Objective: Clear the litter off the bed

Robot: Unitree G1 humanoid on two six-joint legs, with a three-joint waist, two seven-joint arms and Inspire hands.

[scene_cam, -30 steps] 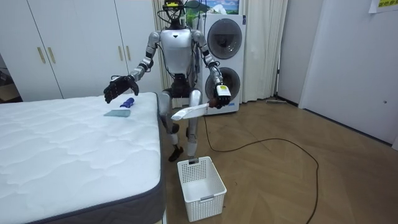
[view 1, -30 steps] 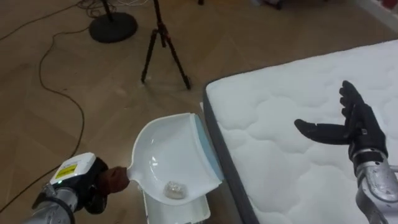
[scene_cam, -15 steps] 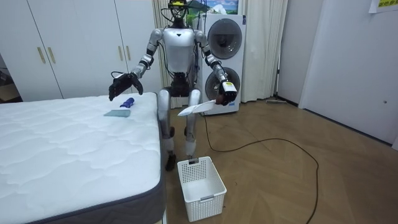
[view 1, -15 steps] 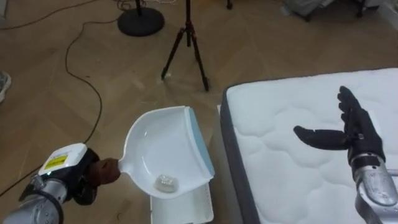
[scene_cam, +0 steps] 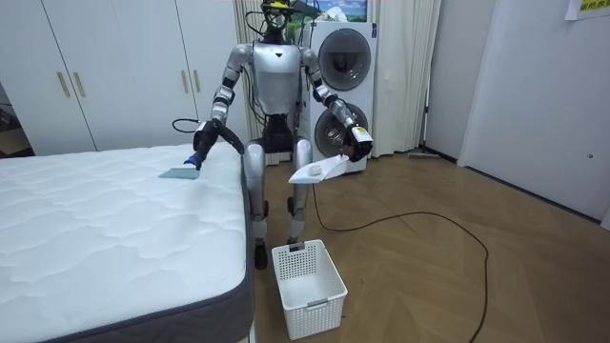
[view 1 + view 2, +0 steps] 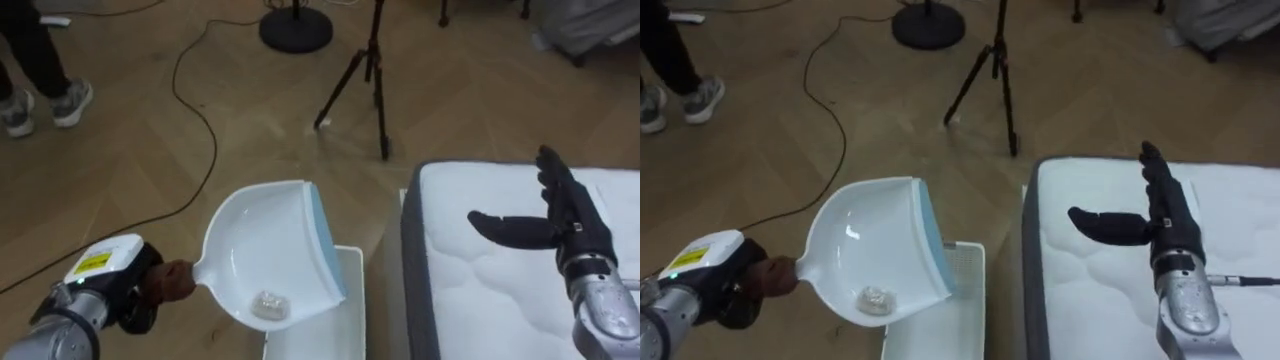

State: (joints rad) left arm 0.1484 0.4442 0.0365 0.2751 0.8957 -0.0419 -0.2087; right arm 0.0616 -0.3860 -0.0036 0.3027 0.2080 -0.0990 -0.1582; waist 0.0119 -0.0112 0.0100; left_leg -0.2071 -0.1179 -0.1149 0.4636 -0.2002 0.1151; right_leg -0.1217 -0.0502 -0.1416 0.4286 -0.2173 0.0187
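— Where's the scrap [image 6: 267,302]?
— In the dustpan [image 6: 260,245], above the basket [image 6: 352,290] beside the bed [image 6: 480,295]. Possibly crumpled paper.
— Hands?
— Left hand [image 6: 138,295] grips the dustpan's handle; right hand [image 6: 562,222] is spread wide over the bed.

Turned toward the room view's right over the last second, swinging the dustpan [image 5: 319,171] in the left hand [image 5: 358,144] further from the bed [image 5: 95,229] and bringing the right hand [image 5: 205,141] nearer its edge.
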